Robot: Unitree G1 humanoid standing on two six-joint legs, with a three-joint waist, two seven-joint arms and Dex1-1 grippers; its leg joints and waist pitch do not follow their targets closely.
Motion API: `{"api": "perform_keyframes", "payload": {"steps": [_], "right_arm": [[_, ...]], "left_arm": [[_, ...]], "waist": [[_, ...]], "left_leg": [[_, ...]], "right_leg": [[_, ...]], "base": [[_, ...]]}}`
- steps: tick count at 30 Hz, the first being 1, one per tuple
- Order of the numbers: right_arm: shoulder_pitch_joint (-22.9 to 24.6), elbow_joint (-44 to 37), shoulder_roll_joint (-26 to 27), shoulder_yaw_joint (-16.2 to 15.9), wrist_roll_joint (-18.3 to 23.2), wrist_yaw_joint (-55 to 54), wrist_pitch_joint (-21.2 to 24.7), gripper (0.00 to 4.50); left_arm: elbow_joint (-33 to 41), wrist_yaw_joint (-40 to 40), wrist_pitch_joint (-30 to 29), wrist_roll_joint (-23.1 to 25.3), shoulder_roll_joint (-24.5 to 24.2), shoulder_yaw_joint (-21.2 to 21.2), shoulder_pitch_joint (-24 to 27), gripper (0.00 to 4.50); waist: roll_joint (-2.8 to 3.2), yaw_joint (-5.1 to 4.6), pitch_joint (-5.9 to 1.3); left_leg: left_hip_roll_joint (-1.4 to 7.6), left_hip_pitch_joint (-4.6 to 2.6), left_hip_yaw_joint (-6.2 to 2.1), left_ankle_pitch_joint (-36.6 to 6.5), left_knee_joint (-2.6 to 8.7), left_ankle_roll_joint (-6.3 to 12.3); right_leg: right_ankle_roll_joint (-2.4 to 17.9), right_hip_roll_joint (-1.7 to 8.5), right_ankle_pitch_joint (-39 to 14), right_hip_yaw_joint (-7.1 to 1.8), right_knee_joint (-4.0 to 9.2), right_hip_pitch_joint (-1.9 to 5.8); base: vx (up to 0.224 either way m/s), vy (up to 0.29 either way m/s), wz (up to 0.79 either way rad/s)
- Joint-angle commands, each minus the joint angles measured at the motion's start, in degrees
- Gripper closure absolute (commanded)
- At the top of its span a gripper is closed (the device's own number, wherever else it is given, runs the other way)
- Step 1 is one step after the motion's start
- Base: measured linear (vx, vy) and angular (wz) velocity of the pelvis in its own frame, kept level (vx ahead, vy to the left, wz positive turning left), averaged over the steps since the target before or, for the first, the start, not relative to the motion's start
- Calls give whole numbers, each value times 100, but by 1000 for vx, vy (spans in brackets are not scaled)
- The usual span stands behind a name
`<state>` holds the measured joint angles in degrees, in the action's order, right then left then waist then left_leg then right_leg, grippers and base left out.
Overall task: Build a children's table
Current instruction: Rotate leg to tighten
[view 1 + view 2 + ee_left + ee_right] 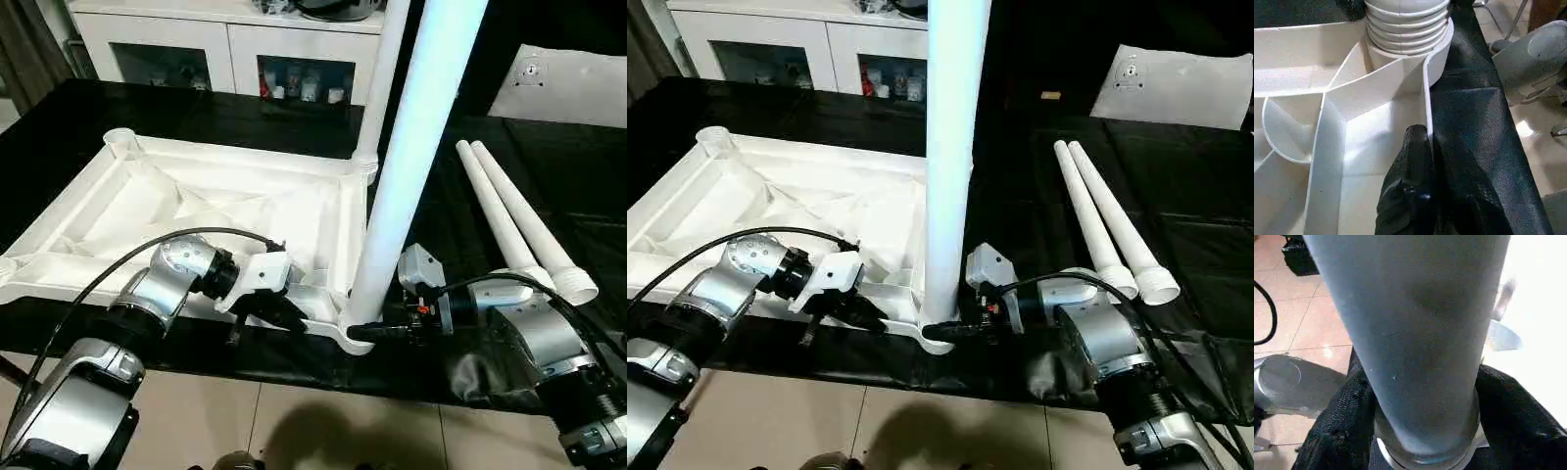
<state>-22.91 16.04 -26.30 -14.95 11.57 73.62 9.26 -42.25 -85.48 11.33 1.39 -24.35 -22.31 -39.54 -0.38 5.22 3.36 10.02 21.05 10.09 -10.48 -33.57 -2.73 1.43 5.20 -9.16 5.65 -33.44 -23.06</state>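
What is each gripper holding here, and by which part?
Left gripper: tabletop, pinched at its side rim. Right gripper: upright leg, fingers around its base.

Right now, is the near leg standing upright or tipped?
Upright: the near leg stands in the tabletop corner socket.

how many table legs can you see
4: near leg upright in the tabletop's near right corner socket, far leg upright in the far right socket, two loose legs lying side by side right of it.

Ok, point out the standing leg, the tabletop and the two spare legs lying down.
standing leg point(948, 147), right eye view, middle of the shaft
tabletop point(147, 201), left eye view, ribbed underside
spare legs point(1107, 220), right eye view, shaft of one
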Motion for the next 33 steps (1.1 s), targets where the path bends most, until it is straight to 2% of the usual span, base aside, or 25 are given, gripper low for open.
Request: {"api": "perform_keyframes", "payload": {"steps": [1,4,5,6,7,8,10,11,12,13,14,15,16,18,19,20,21,23,24,25,26,27,29,30,33], "right_arm": [[38,-23,19,-82,-29,41,8,187],[190,-117,218,34,105,-297,239,187],[190,-117,218,34,105,-297,239,188],[291,-102,423,147,137,-682,351,188],[291,-102,423,147,137,-682,351,188],[386,-38,687,261,98,-1204,414,188],[445,8,858,329,58,-1548,440,188],[484,136,1168,461,21,-2101,452,188],[484,221,1358,555,24,-2422,475,188],[477,300,1528,643,37,-2699,499,188],[363,557,1981,876,77,-3442,563,188],[221,771,2306,1041,93,-3993,561,188],[164,841,2423,1118,93,-4190,585,188],[9,1039,2669,1308,106,-4691,635,189],[-48,1106,2763,1379,111,-4895,659,189],[-117,1164,2865,1393,117,-5001,644,189],[-152,1185,2925,1389,119,-5043,632,190],[-198,1171,3069,1361,46,-5187,659,191],[-213,1159,3158,1399,-8,-5263,689,192],[-218,1144,3213,1418,-60,-5302,715,192],[-219,1139,3230,1421,-84,-5315,724,192],[-222,1151,3255,1432,-74,-5349,739,192],[-212,1154,3290,1427,-49,-5405,755,192],[-162,1110,3289,1388,-56,-5431,743,192],[-127,1076,3278,1381,-45,-5455,739,192]], "left_arm": [[-76,-161,37,140,28,-149,-44,450],[5,95,-375,-57,173,63,2,450],[5,95,-375,-57,173,63,2,450],[34,502,-652,-136,330,227,20,450],[34,502,-652,-136,330,227,20,450],[117,946,-964,-265,538,417,65,450],[175,1232,-1152,-346,674,536,99,450],[323,1679,-1435,-436,921,670,175,450],[393,1949,-1555,-461,1067,732,214,450],[448,2193,-1647,-469,1196,780,245,450],[552,2838,-1918,-479,1580,890,280,450],[593,3360,-2131,-473,1889,981,279,450],[621,3512,-2209,-454,1995,1015,280,450],[672,3898,-2281,-372,2216,1070,281,450],[705,4046,-2320,-335,2299,1091,284,450],[758,4175,-2336,-275,2392,1070,296,450],[802,4241,-2350,-235,2448,1051,309,450],[960,4327,-2416,-102,2492,969,368,450],[1033,4385,-2457,-14,2470,921,402,450],[1066,4414,-2450,77,2422,869,425,450],[1072,4419,-2437,119,2396,846,433,450],[1085,4442,-2437,173,2343,822,444,450],[1127,4476,-2448,264,2246,784,474,450],[1122,4453,-2412,382,2083,735,499,450],[1115,4403,-2375,444,1968,701,520,450]], "waist": [[-14,-16,-334],[12,-9,-329],[3,-22,-324],[20,-13,-303],[9,-32,-297],[14,-47,-294],[7,-95,-269],[-4,-126,-258],[9,-148,-242],[0,-198,-242],[6,-274,-222],[-6,-295,-216],[-21,-362,-216],[-4,-394,-222],[13,-392,-236],[-3,-396,-237],[-5,-401,-244],[-1,-388,-269],[9,-390,-287],[-2,-413,-301],[1,-433,-304],[-14,-499,-304],[-30,-515,-333],[-31,-530,-315],[-28,-552,-303]], "left_leg": [[369,-66,-79,-1299,422,299],[373,-75,-91,-1392,435,256],[373,-73,-77,-1396,435,248],[374,-88,-96,-1539,445,178],[375,-99,-97,-1641,455,148],[363,-88,-112,-1695,461,120],[341,-115,-144,-1984,477,-8],[344,-111,-150,-2014,487,-31],[352,-106,-157,-2044,496,-54],[329,-121,-176,-2208,496,-69],[339,-113,-189,-2303,508,-113],[311,-124,-196,-2369,496,-101],[278,-136,-199,-2386,466,-72],[254,-117,-184,-2219,446,58],[246,-112,-176,-2154,443,120],[252,-104,-167,-2100,448,147],[249,-65,-167,-1997,466,190],[275,-48,-151,-1808,471,247],[294,-14,-149,-1676,476,275],[291,39,-147,-1567,479,307],[295,55,-151,-1513,486,312],[306,71,-143,-1468,488,315],[304,49,-142,-1280,463,350],[299,40,-121,-1212,458,417],[305,38,-113,-1165,464,426]], "right_leg": [[1172,418,-1575,-337,367,295],[1165,425,-1692,-334,375,298],[1169,419,-1683,-342,383,295],[1145,436,-1907,-337,421,274],[1112,432,-2038,-338,430,270],[1081,434,-2157,-332,433,278],[872,443,-2758,-308,511,253],[769,445,-2919,-317,527,248],[781,446,-2929,-319,526,233],[707,442,-3143,-286,576,223],[692,446,-3240,-285,570,207],[617,441,-3419,-255,613,201],[533,449,-3648,-239,645,190],[450,446,-3709,-254,680,187],[427,432,-3663,-250,693,186],[424,427,-3600,-259,695,181],[436,416,-3435,-264,677,199],[516,405,-3019,-296,624,203],[624,406,-2686,-309,573,224],[690,402,-2418,-305,544,255],[731,404,-2308,-303,532,264],[779,376,-2050,-310,514,266],[924,396,-1646,-315,468,294],[1019,385,-1506,-318,465,288],[1063,378,-1483,-324,457,300]], "base": [[0,0,0],[0,0,0],[0,0,0],[0,0,0],[0,0,0],[0,0,0],[0,0,0],[0,0,0],[0,0,0],[0,0,0],[0,0,0],[0,0,0],[0,0,0],[0,0,0],[0,0,0],[0,0,0],[0,0,0],[0,0,0],[0,0,0],[0,0,0],[0,0,0],[0,0,0],[29,-18,0],[0,0,0],[0,0,0]]}}
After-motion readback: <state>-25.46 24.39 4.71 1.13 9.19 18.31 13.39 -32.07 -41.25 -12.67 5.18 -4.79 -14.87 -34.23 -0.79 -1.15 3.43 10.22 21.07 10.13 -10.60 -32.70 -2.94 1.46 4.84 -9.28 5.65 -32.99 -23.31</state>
